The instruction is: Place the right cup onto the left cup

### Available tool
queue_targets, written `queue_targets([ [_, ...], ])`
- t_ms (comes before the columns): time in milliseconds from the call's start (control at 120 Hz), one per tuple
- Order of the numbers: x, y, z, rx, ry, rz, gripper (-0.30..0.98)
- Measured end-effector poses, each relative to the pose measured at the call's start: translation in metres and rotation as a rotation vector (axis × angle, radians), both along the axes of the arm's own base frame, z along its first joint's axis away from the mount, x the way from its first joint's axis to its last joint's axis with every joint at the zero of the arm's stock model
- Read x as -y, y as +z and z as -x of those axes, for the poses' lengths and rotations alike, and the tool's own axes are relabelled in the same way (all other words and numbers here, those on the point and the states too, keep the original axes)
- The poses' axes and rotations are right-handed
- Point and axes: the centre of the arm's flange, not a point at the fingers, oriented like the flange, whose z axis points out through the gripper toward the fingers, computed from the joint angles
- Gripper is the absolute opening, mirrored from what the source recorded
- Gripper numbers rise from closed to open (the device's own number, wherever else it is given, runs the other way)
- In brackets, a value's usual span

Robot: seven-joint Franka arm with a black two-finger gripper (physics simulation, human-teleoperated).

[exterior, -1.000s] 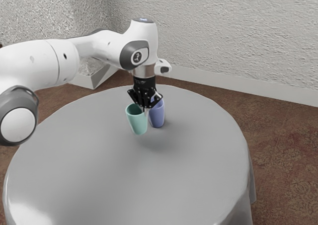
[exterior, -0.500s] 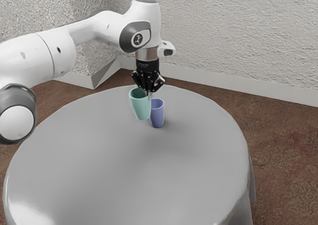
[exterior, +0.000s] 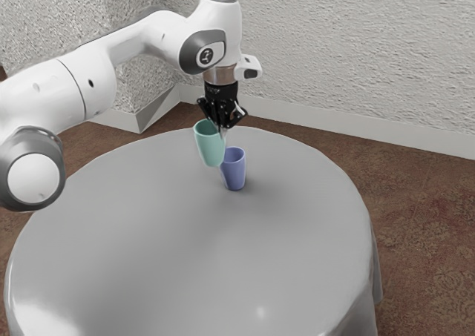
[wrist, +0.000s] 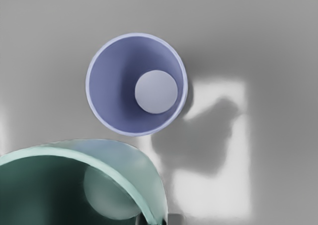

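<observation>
My gripper (exterior: 222, 130) is shut on the rim of the green cup (exterior: 210, 145), holding it in the air with its mouth up and a slight tilt. The blue-purple cup (exterior: 234, 174) stands upright on the table, lower and a little toward the exterior view's right. In the wrist view, the fingertips of the gripper (wrist: 153, 220) pinch the wall of the green cup (wrist: 47, 150). Beside it, the open mouth of the blue-purple cup (wrist: 156, 92) shows its inside down to the pale bottom.
Both cups are over the far part of a round table with a grey cloth (exterior: 185, 262). A textured wall (exterior: 356, 54) rises behind it, and brown carpet (exterior: 423, 225) surrounds the table. A shadow and bright patches lie beside the blue-purple cup.
My gripper has risen with the green cup in its grasp, shifting slightly toward the exterior view's right; the latest half-second brought a smaller rise. The blue-purple cup has stayed put.
</observation>
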Motion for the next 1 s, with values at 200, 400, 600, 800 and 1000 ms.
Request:
queue_targets([
  [200,0.011,0.010,-0.006,0.046,-0.060,-0.024,-0.10],
  [400,0.015,0.010,-0.012,0.085,-0.116,-0.041,-0.10],
  [600,0.020,0.008,-0.021,0.137,-0.178,-0.055,-0.10],
  [800,0.019,0.005,-0.024,0.153,-0.203,-0.067,-0.10],
  [1000,0.016,0.002,-0.024,0.143,-0.198,-0.054,-0.10],
])
